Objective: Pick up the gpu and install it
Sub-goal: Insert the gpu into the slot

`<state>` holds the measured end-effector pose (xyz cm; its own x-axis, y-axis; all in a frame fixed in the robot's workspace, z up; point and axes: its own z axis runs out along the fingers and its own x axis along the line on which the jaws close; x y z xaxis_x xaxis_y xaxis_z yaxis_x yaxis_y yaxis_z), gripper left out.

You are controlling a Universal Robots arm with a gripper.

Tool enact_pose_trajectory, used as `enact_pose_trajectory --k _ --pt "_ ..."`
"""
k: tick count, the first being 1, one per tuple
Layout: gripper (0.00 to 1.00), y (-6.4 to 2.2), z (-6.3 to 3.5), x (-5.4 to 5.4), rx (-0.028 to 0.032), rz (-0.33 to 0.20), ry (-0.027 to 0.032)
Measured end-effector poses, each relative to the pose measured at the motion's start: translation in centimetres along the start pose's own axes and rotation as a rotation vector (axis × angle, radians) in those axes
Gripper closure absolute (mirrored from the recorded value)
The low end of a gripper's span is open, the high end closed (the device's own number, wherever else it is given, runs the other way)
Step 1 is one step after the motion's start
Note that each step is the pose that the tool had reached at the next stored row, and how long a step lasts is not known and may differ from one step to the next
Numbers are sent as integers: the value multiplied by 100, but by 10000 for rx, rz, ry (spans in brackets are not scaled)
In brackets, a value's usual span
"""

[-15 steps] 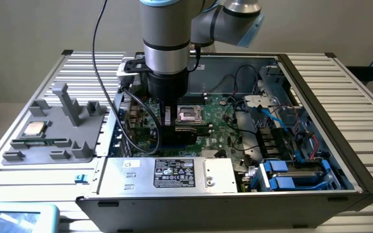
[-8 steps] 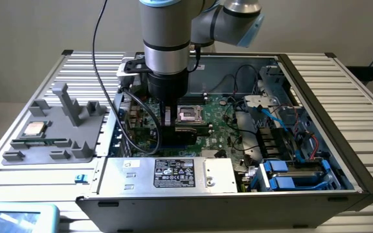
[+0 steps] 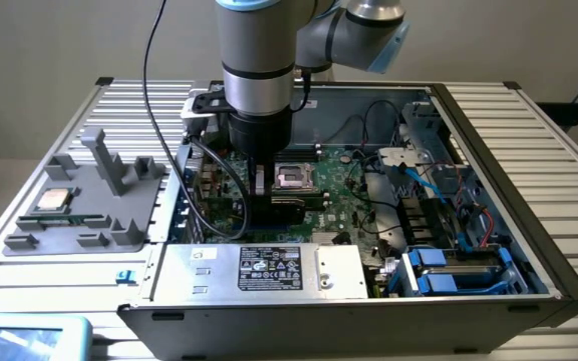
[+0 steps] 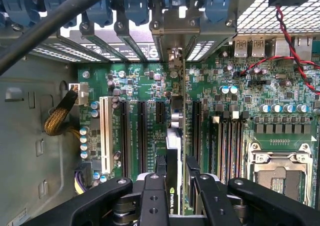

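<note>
Inside the computer case (image 3: 500,188), clamping the gpu (image 4: 173,153) on edge between narrowed fingers (image 4: 152,206) of the gripper (image 4: 175,186); straight below the fingertips, long axis parallel with the motherboard (image 4: 145,86) slots (image 4: 141,136); seated or not, cannot tell.

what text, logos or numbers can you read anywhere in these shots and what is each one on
"NVIDIA", the letters after it cut off: on the gpu clamped in the gripper.
"6", as far as it can be made out: on a black slot cover.
Power supply label: print and marks too small to read.
Motherboard lettering: too small to read.
</note>
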<state>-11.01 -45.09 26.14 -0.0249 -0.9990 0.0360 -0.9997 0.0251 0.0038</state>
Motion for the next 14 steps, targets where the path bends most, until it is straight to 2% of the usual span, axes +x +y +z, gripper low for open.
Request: enact_pose_trajectory --k 14 --pt "75 1 3 -3 -1 18 -1"
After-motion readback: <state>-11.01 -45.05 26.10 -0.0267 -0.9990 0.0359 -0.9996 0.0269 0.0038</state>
